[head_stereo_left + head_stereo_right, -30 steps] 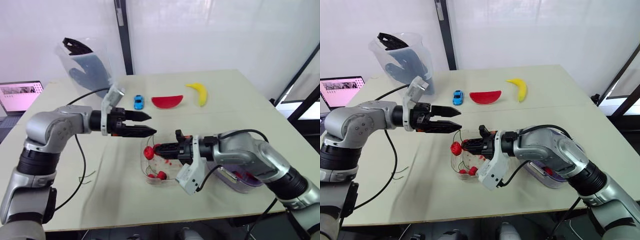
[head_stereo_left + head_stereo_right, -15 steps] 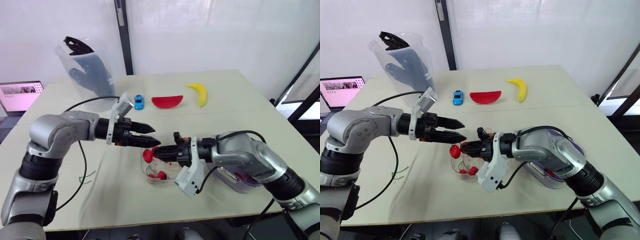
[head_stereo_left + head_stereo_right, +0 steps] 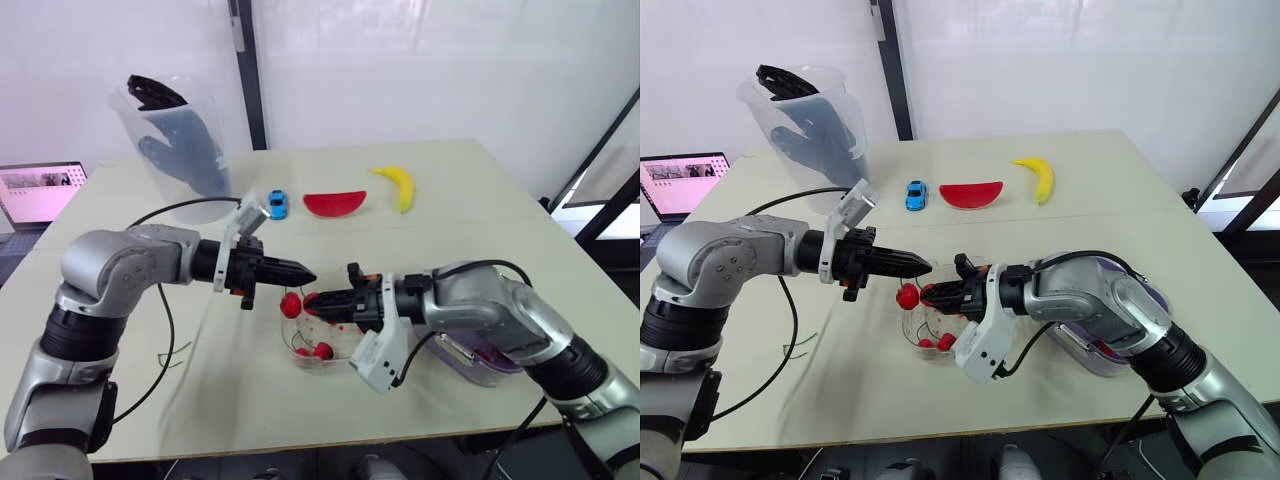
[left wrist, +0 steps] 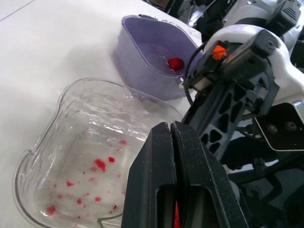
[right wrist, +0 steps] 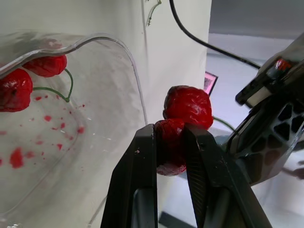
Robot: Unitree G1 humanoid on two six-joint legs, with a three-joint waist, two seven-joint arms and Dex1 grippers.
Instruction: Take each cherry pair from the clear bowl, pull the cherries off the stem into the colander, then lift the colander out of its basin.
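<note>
Since a second ago your left claw [image 3: 306, 275] has shut beside the red cherry pair [image 3: 291, 304] above the clear plastic bowl [image 3: 335, 338]. Left wrist view: a lone cherry [image 4: 175, 63] lies in the lilac colander [image 4: 142, 47]. Right wrist view: your right claw [image 5: 169, 130] is clamped on the pair and spare cherries [image 5: 14, 90] wait in the bowl, so it looks like early days.

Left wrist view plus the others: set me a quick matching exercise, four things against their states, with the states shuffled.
Things:
1. left tool
2. right tool
3. bowl
4. colander

States:
A. purple, one cherry visible inside
B. shut on a cherry
C. clear, spotted with red juice
D. shut, fingers flush together, a cherry stem between them

Pairs: 1-D, 2-B, 3-C, 4-A
</note>
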